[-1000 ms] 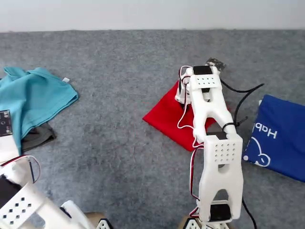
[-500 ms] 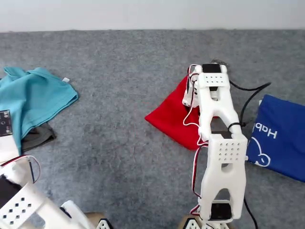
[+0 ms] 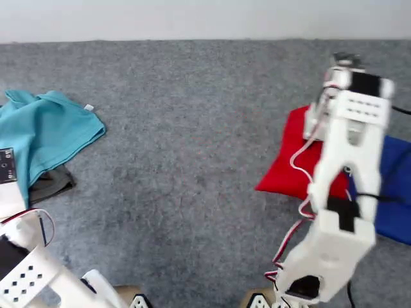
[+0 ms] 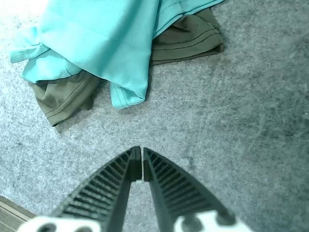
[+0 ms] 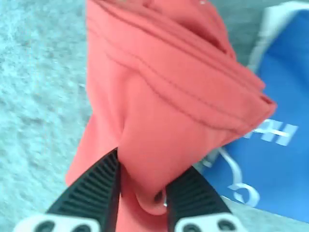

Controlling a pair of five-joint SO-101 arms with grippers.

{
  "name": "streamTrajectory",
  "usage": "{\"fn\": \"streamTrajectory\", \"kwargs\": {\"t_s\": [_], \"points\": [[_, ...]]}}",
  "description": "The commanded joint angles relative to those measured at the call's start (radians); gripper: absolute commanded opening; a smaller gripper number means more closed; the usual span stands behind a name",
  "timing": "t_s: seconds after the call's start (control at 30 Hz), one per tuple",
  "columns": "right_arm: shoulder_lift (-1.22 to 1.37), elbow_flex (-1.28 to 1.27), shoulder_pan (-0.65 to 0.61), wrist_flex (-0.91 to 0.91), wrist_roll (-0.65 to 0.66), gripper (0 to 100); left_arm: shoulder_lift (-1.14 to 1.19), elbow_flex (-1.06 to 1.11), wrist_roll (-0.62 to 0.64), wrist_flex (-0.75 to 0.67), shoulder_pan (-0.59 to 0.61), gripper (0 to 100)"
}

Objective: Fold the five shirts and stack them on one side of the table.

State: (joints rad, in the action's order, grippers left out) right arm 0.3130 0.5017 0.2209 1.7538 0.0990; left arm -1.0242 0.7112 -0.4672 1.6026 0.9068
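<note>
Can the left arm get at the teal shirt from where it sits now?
Probably yes. The left gripper, shut, hangs over bare grey carpet, with the crumpled teal shirt just ahead and nothing between. It would need to open first.

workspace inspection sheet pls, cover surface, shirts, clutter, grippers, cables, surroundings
Surface: grey carpet-like cover, bare through the middle.
Job's things: red cloth shirt bunched beside the blue printed shirt on one side. On the other side, the crumpled teal shirt lies over a dark olive shirt.
Clutter: nothing seen.
Grippers: right gripper shut on the red cloth shirt. The left gripper is shut and empty, over bare cover near the crumpled teal shirt.
Cables: red and white wires run along the right arm.
Surroundings: white wall along the far edge.
</note>
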Motion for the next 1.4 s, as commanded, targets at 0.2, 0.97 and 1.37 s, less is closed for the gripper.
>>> {"fn": "streamTrajectory", "kwargs": {"t_s": [0.2, 0.97, 1.37], "points": [[-0.153, -0.015, 0.251, 0.036, 0.27, 0.8, -0.011, -0.005, -0.005, -0.006, 0.006, 1], [0.087, 0.344, 0.476, 0.002, 0.353, 34.2, -0.012, -0.013, -0.002, 0.023, 0.006, 1], [0.268, 0.4, 0.496, -0.117, 0.572, 0.0, -0.012, -0.013, -0.002, 0.072, 0.006, 1]]}}
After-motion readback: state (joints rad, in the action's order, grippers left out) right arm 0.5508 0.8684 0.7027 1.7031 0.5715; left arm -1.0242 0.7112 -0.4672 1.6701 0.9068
